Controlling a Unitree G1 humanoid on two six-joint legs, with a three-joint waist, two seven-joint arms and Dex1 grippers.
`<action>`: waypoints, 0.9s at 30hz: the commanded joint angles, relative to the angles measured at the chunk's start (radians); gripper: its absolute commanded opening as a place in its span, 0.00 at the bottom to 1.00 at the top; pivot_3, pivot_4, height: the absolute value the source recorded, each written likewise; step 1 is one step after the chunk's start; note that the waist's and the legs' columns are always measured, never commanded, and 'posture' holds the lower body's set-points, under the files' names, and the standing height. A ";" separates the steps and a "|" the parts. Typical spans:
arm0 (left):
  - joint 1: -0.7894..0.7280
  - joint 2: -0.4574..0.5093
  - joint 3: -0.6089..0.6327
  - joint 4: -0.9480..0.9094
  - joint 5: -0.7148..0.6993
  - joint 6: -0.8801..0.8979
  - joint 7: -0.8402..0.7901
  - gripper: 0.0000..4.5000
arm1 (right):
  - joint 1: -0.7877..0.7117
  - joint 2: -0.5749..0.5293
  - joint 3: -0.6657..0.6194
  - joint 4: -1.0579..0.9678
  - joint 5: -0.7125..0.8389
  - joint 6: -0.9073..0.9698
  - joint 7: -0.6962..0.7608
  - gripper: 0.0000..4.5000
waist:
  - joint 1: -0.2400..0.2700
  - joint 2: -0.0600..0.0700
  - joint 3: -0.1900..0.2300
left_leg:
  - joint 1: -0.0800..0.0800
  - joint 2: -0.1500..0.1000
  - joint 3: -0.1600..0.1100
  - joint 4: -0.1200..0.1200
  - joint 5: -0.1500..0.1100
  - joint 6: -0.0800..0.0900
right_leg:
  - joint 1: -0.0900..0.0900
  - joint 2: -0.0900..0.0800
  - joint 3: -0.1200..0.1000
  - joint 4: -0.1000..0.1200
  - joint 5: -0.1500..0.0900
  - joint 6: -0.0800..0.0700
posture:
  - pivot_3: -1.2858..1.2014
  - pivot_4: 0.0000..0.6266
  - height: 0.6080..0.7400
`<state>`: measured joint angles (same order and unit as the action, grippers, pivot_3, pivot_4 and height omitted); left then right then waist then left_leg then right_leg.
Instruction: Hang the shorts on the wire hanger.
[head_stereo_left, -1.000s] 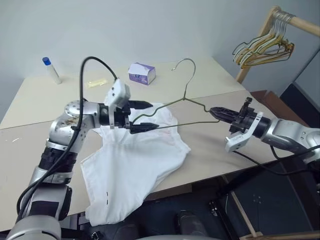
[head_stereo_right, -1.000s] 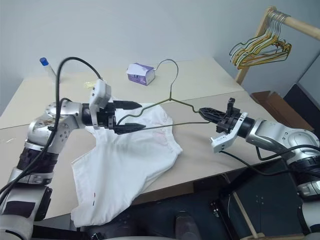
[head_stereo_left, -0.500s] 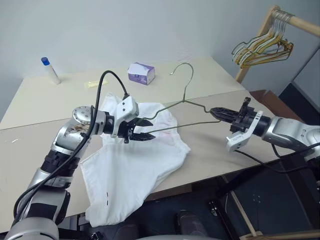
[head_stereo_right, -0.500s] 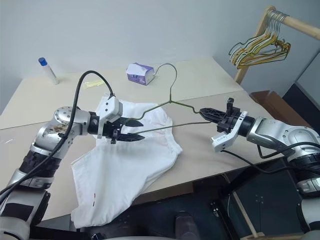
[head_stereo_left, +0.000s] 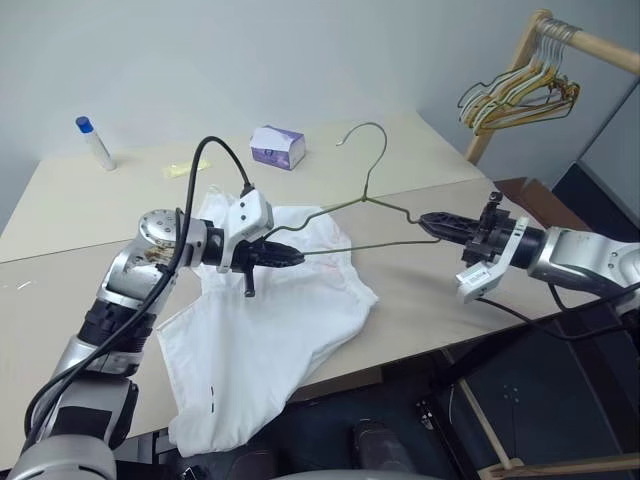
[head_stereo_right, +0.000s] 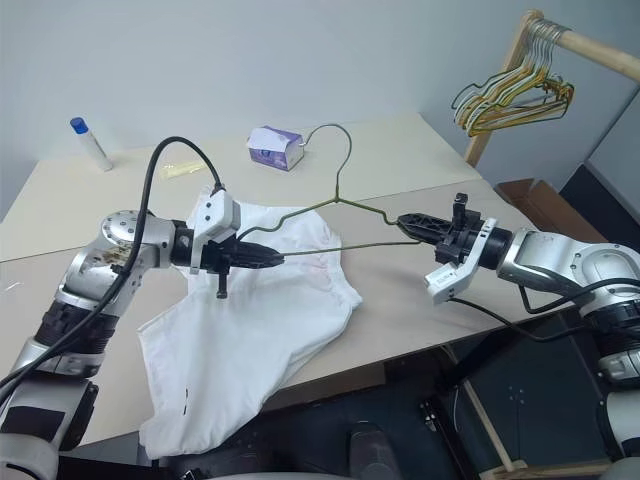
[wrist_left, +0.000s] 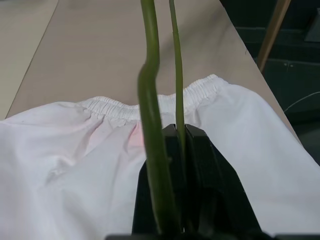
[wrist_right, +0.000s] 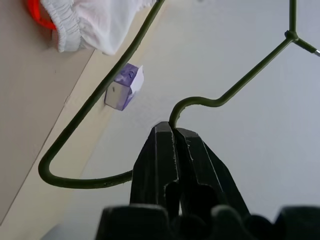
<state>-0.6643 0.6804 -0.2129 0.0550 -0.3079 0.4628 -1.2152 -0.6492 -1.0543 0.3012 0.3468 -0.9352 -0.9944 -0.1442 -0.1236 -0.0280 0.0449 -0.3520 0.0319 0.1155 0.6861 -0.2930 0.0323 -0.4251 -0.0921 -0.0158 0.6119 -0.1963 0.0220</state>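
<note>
Left eye view: the thin olive-gold wire hanger (head_stereo_left: 375, 200) hung level above the worktop (head_stereo_left: 90, 200), each end clamped in a closed pincer, left (head_stereo_left: 293, 257) and right (head_stereo_left: 427, 222), (presumably steadying it) above the white ruffled cloth shorts (head_stereo_left: 270, 330) lying beneath.

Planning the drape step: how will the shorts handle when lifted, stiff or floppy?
Likely floppy: the shorts lie rumpled and sag over the table edge. Probably light, thin cloth. The elastic waist may bunch on the hanger.
</note>
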 joint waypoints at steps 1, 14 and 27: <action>-0.003 -0.010 0.023 -0.014 0.007 -0.023 0.016 0.00 | -0.013 -0.024 -0.041 -0.016 0.107 -0.058 0.032 0.33 | -0.001 0.000 0.000 | 0.000 0.000 0.000 0.000 0.000 0.000 | 0.000 0.000 0.000 0.000 0.000 0.000 | 0.48 0.00 1.00; 0.096 0.018 0.074 0.007 0.101 -0.371 0.056 0.00 | 0.232 -0.124 -0.025 -0.346 1.341 0.573 0.848 0.99 | 0.007 0.000 0.000 | 0.003 0.002 0.000 0.000 -0.004 0.007 | 0.004 -0.001 0.001 -0.001 0.001 0.001 | 0.50 0.00 1.00; 0.098 0.002 0.100 0.023 0.045 -0.451 -0.011 0.00 | 0.008 0.040 0.000 -0.349 1.288 1.236 1.190 0.99 | 0.075 0.002 -0.001 | -0.003 0.002 0.000 0.009 -0.005 0.009 | -0.001 0.001 -0.004 0.002 0.005 -0.001 | 0.51 0.00 1.00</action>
<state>-0.5497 0.6791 -0.1387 0.0965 -0.2397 0.0241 -1.2203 -0.6105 -1.0193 0.3197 -0.0012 0.3784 0.2181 1.0307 -0.0483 -0.0264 0.0440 -0.3553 0.0340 0.1160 0.6955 -0.2984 0.0413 -0.4260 -0.0915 -0.0195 0.6133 -0.1909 0.0207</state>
